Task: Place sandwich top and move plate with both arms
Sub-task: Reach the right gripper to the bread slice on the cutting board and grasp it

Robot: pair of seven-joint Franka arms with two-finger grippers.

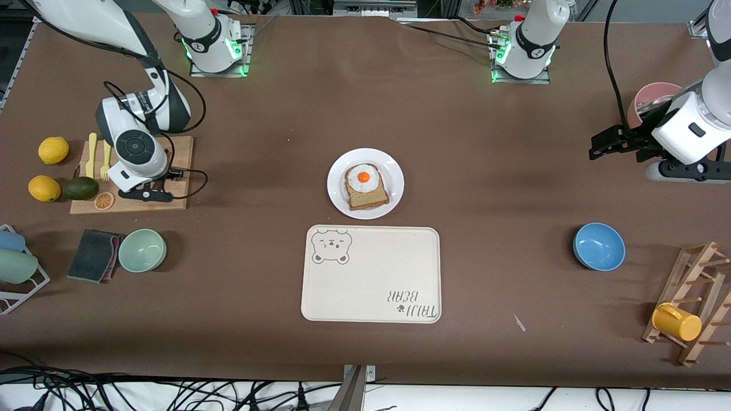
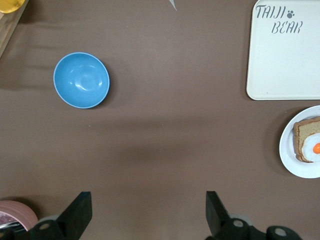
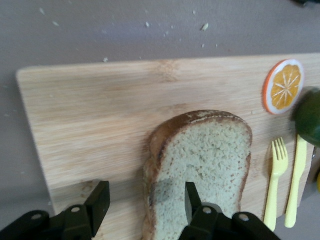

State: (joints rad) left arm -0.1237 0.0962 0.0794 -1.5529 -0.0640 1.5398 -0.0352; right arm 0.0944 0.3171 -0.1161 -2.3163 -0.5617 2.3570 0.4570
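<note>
Low in the frame's centre, nearest the camera, lies one cream bear-print tray (image 1: 371, 279), bare. At the same depth, at the left arm's end of the desk (image 1: 485, 171), one yellow cup (image 1: 677, 321) hangs on a wooden rack (image 1: 699, 268).

A step up the frame we count two bowls: one blue bowl (image 1: 598, 246) toward the left arm's end, and one green bowl (image 1: 142, 250) toward the right arm's end, just beside a dark cloth (image 1: 91, 255).

Dead centre sits the single white plate (image 1: 338, 174), carrying one bread slice (image 1: 368, 197) topped with a fried egg.

Farther up, at the right arm's end, is the wooden board (image 1: 177, 165). On it are one fork (image 1: 105, 162), one knife (image 1: 91, 154) and one orange slice (image 1: 104, 200), with one avocado (image 1: 80, 188) and two lemons (image 1: 53, 150) alongside.

The sandwich top (image 3: 200, 165) lies flat on that board. The right end effector (image 3: 145, 202) hangs over it with its fingers apart, one above the bread and one above bare wood.

The left end effector (image 2: 147, 210) hovers over bare desk at the left arm's end with its fingers spread wide, close to one pink bowl (image 1: 651, 97).
</note>
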